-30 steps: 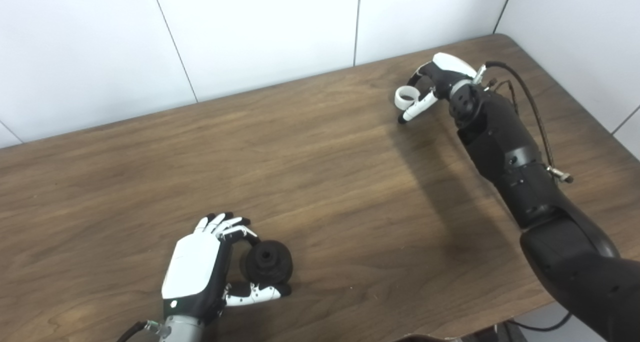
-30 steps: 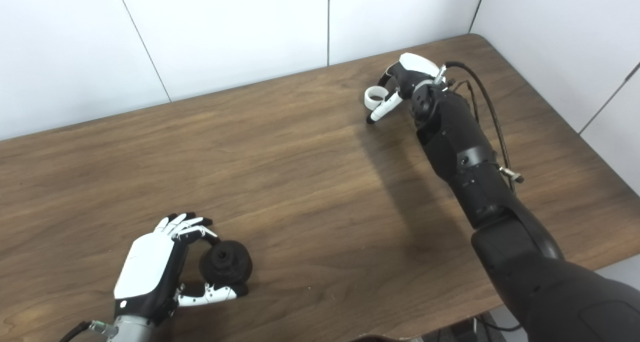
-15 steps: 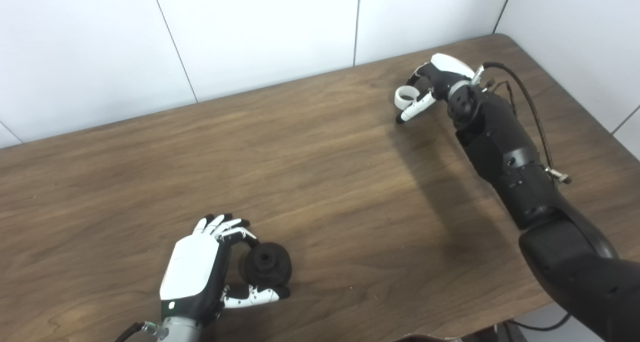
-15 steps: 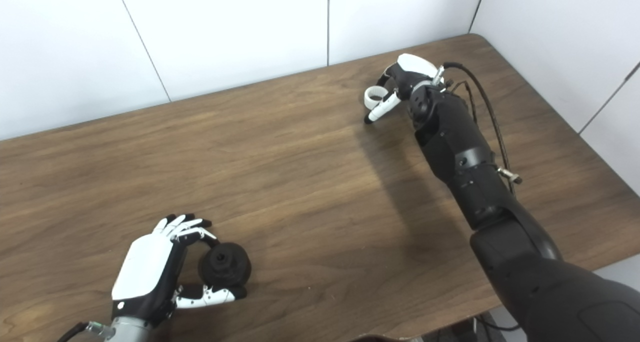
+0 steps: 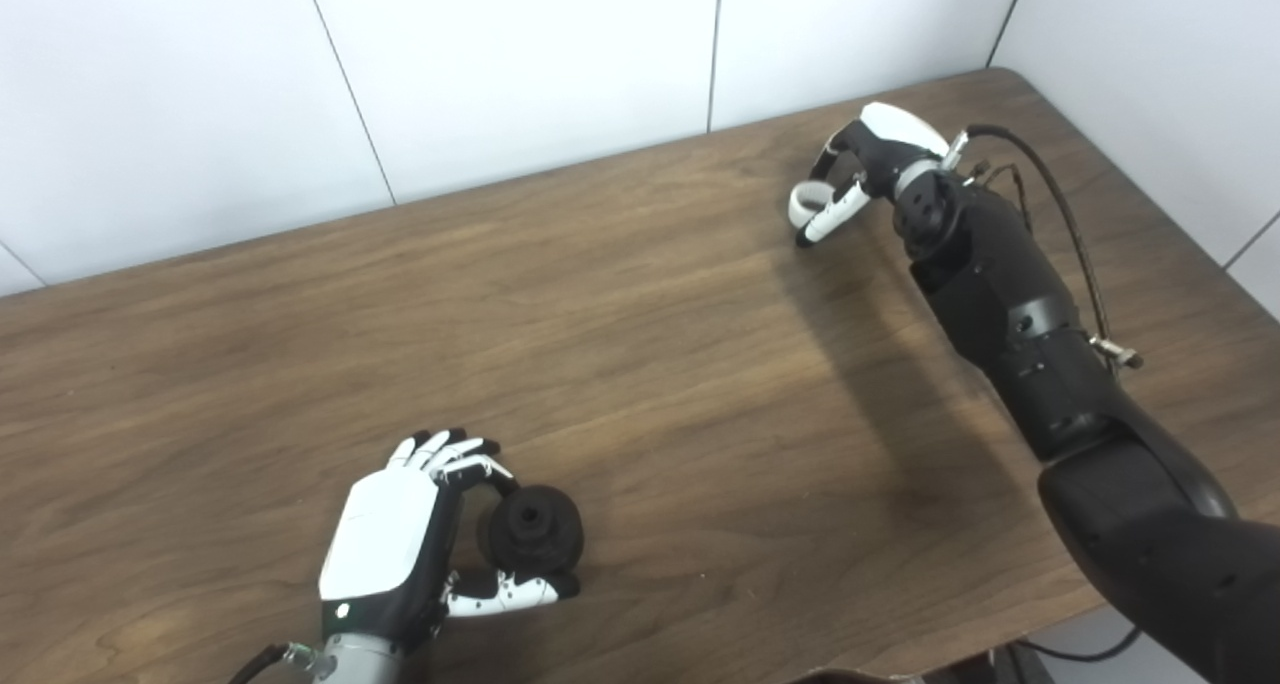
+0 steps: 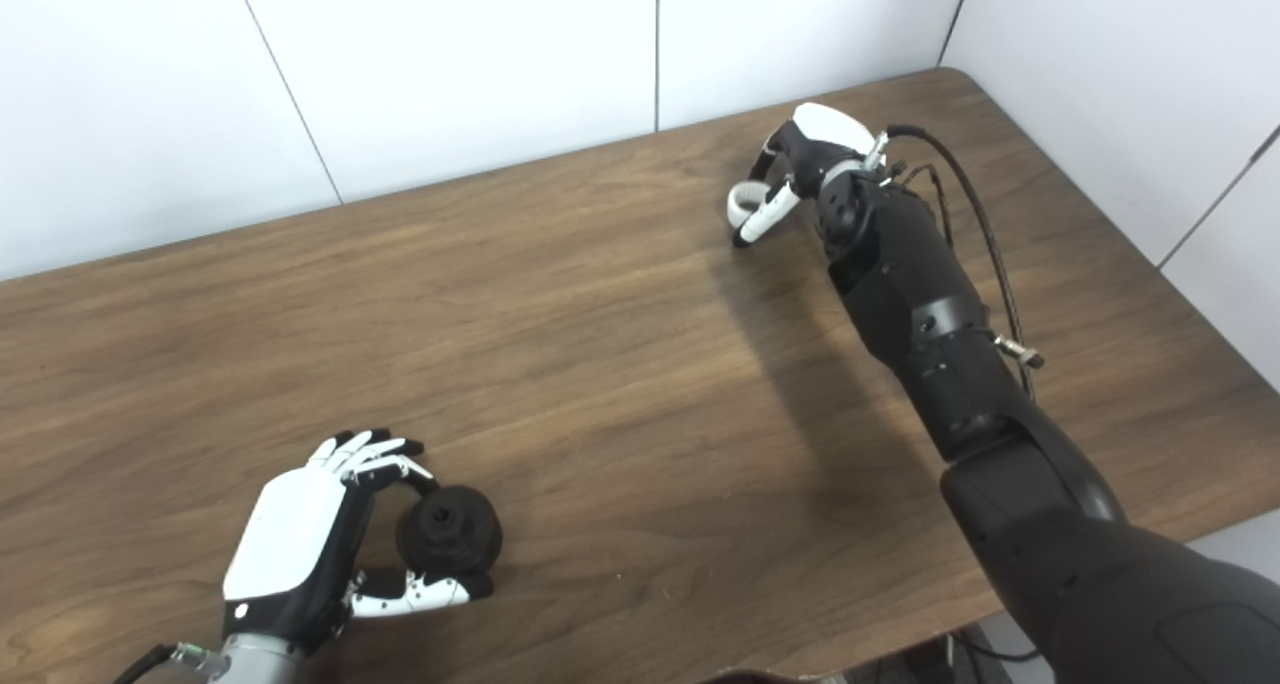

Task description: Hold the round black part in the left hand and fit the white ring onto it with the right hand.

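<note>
- Done: left hand (image 5: 395, 549) wrapped round black part (image 5: 532, 529), near table (image 5: 650, 364) front edge.
- Done: right hand (image 5: 860, 164) pinching ring (image 5: 808, 202), far right.
- Left: bringing together, fitting ring.

Brown wooden table (image 5: 640, 294), white wall panels (image 5: 520, 54)

The part (image 5: 531, 527) is sitting on the tabletop (image 5: 640, 364) near its front edge, toward the left, with the left hand (image 5: 400, 544) wrapped round it. The ring (image 5: 808, 202) is far back at the tabletop's right, pinched in the right hand (image 5: 870, 159).
</note>
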Motion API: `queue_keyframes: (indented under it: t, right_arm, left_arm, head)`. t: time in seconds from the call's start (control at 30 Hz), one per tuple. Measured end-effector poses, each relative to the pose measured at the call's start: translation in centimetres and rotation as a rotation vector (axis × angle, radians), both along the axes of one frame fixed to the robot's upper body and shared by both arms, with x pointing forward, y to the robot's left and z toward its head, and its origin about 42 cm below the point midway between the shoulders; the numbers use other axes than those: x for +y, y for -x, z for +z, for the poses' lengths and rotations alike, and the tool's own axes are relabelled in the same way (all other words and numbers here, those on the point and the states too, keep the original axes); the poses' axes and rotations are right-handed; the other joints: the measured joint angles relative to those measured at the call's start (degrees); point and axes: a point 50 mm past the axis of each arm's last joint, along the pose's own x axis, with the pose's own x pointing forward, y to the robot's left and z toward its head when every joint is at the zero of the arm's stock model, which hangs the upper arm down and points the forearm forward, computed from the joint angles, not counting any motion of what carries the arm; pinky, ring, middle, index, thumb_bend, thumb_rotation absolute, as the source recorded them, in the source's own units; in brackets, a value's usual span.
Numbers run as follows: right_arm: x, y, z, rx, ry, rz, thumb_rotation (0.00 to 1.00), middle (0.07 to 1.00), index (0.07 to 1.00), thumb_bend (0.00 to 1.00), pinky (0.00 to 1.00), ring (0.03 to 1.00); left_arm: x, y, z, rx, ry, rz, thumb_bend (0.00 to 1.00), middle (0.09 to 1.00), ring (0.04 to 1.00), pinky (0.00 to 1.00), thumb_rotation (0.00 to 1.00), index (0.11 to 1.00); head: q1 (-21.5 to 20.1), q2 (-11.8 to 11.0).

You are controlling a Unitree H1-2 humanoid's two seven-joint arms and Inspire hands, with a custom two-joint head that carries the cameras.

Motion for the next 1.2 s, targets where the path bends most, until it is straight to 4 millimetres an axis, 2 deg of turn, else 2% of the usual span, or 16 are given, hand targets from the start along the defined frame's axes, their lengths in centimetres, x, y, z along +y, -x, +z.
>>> queue_keyframes:
  t: [0.47,0.77,0.93,1.1,1.2]
  right_arm:
    - [-0.3,0.2,0.0,0.000,0.016,0.024,0.13,0.823,0.487,0.52,0.94,0.928]
    - [-0.1,0.9,0.2,-0.015,0.034,0.050,0.13,0.848,0.487,0.52,0.98,0.945]
    - [1.4,1.4,1.7,-0.040,0.053,0.129,0.14,0.842,0.487,0.52,0.97,0.931]
    - [4.3,2.0,4.2,-0.088,0.051,0.245,0.14,0.843,0.487,0.52,0.99,0.928]
    - [6.1,2.4,4.6,-0.082,0.052,0.307,0.14,0.841,0.487,0.52,0.98,0.920]
  left_arm:
    - [0.0,0.0,0.0,0.000,0.000,-0.001,0.52,0.804,0.899,0.96,0.05,0.485]
    - [0.0,0.0,0.0,0.000,0.000,-0.001,0.52,0.803,0.898,0.96,0.05,0.485]
    - [0.0,0.0,0.0,0.000,-0.001,-0.001,0.52,0.800,0.899,0.96,0.05,0.485]
    - [0.0,0.0,0.0,-0.001,-0.002,-0.001,0.52,0.800,0.901,0.96,0.05,0.485]
    - [-0.2,0.0,0.0,0.000,0.002,-0.001,0.52,0.800,0.902,0.97,0.05,0.485]
  head:
    - [0.00,0.00]
    - [0.09,-0.09]
    - [0.44,0.00]
    - [0.62,0.00]
    - [1.05,0.00]
